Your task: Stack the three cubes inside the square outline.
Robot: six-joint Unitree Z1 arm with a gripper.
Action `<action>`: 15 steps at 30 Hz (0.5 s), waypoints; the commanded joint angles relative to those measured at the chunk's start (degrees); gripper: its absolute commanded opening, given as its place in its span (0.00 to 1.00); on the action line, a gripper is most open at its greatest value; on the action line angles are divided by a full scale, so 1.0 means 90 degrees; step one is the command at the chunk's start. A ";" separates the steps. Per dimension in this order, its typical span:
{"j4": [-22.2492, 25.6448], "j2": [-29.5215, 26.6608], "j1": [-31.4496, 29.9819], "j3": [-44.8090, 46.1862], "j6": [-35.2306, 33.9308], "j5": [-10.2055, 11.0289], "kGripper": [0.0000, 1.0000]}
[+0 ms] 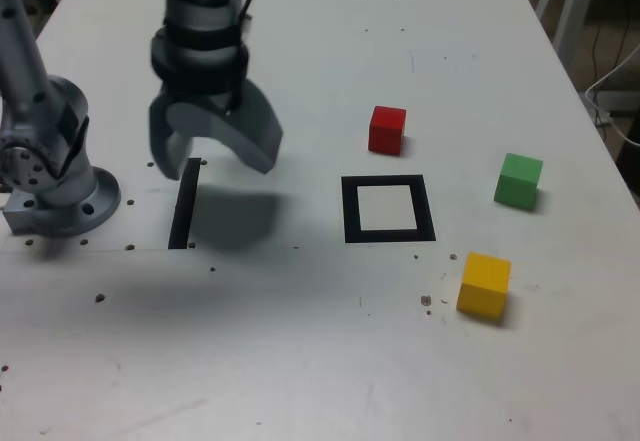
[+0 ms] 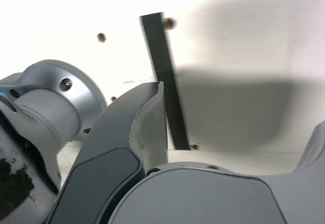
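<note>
1. Hand [image 1: 215,153]: its two jaws are spread apart with nothing between them. It hangs above the counter [image 1: 300,361] at the exterior view's left, over the straight black tape strip [image 1: 184,206] and beside the arm's base [image 1: 60,196].
2. Wrist view: one dark jaw fills the foreground, and the tape strip [image 2: 165,82] runs past its tip on the white surface. No cube shows here.
3. Square outline [image 1: 387,208]: one black frame with a white centre, near the middle of the counter. Nothing lies inside it.
4. Cubes, three in all, one of each colour. The red cube [image 1: 387,130] sits just beyond the outline, toward the far edge. The green cube [image 1: 518,181] lies near the counter's right edge in the exterior view. The yellow cube [image 1: 484,285] lies nearer the front edge, below the green one.
5. Step in hand, as judged: the start; no cube is gripped or placed.
6. Next move, as judged: carry the spread hand across to one cube, lower the jaws around it and close.
</note>
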 commanded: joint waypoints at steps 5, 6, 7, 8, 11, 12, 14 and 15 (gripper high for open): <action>0.0422 0.0416 -0.0002 -0.0868 0.0216 0.0044 1.00; 0.0484 0.0476 0.0010 -0.0998 0.0257 0.0044 1.00; 0.0535 0.0534 0.0029 -0.1116 0.0300 0.0044 1.00; 0.0578 0.0591 0.0055 -0.1224 0.0347 0.0044 1.00; 0.0644 0.0762 0.0184 -0.1487 0.0514 0.0045 1.00; 0.0652 0.0840 0.0261 -0.1582 0.0602 0.0049 1.00; 0.0654 0.0959 0.0392 -0.1713 0.0746 0.0059 1.00; 0.0653 0.1018 0.0464 -0.1774 0.0821 0.0066 1.00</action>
